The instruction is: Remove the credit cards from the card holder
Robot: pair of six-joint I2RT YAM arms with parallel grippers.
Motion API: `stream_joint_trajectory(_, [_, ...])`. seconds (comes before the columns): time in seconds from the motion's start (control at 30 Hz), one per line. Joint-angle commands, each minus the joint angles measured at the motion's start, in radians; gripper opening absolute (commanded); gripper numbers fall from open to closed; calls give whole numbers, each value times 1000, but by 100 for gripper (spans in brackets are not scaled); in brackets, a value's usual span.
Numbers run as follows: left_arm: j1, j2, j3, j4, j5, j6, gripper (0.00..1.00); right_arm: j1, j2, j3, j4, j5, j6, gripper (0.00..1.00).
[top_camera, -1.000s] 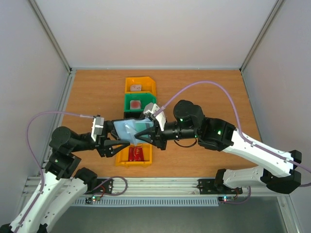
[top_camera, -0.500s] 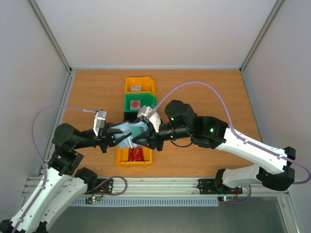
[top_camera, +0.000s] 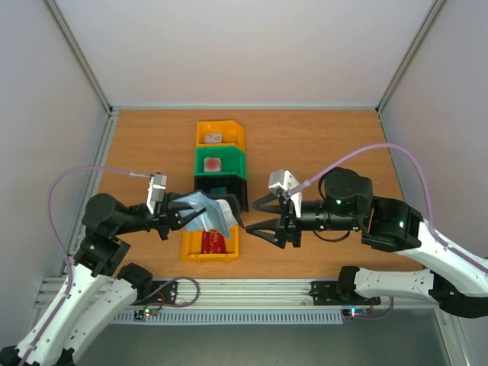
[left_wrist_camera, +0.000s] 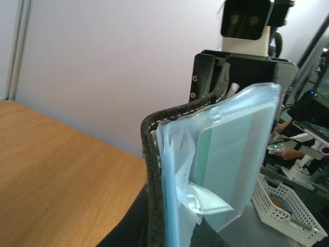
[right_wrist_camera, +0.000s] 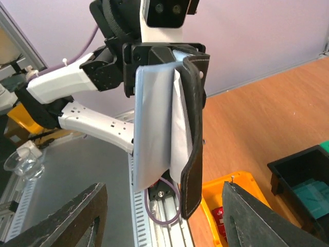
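Note:
The card holder [top_camera: 207, 213] hangs in the air over the row of bins, with my left gripper [top_camera: 181, 216] shut on its near edge. In the left wrist view its black cover [left_wrist_camera: 152, 170] stands upright with grey-blue pockets [left_wrist_camera: 181, 170] fanned out, and a teal credit card [left_wrist_camera: 231, 149] shows inside one pocket. My right gripper [top_camera: 261, 215] is open, to the right of the holder and apart from it. In the right wrist view the card holder [right_wrist_camera: 191, 128] hangs between and beyond my open fingers [right_wrist_camera: 67, 216]. A red credit card [top_camera: 214, 242] lies in the near yellow bin [top_camera: 191, 245].
Further bins stand in a row behind: black bin [top_camera: 229, 185], green bin [top_camera: 219, 162], far yellow bin [top_camera: 219, 133], the last two each holding a small object. The right wrist view shows a teal card [right_wrist_camera: 311, 198] in the black bin [right_wrist_camera: 288, 164].
My left gripper has shut on the card holder. My right gripper has let go of it, opened and drawn back to the right. The holder now hangs from the left gripper alone.

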Motion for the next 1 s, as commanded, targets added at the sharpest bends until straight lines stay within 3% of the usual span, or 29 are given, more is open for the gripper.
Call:
stream_joint_trajectory(0.0, [0, 24, 79, -164, -115, 88, 0, 9, 80, 48, -24, 1, 10, 61])
stream_joint_trajectory(0.1, [0, 101, 187, -440, -255, 169, 0, 8, 126, 92, -43, 68, 28, 56])
stream_joint_trajectory(0.17, [0, 126, 216, -508, -251, 236, 0, 9, 136, 94, -33, 125, 31, 52])
stream_joint_trajectory(0.23, [0, 104, 187, -451, -219, 240, 0, 8, 137, 113, -48, 144, 21, 48])
stream_joint_trajectory(0.33, [0, 71, 154, -379, -205, 177, 0, 9, 69, 128, -54, 164, 15, 50])
stream_joint_trajectory(0.47, [0, 63, 139, -383, -246, 140, 0, 9, -9, 54, 51, 70, 48, 49])
stream_joint_trajectory(0.7, [0, 80, 148, -394, -272, 156, 0, 8, 126, 44, 189, -54, 188, 47])
stream_joint_trajectory(0.97, [0, 70, 148, -393, -259, 165, 0, 5, 204, 80, 148, -20, 254, 50])
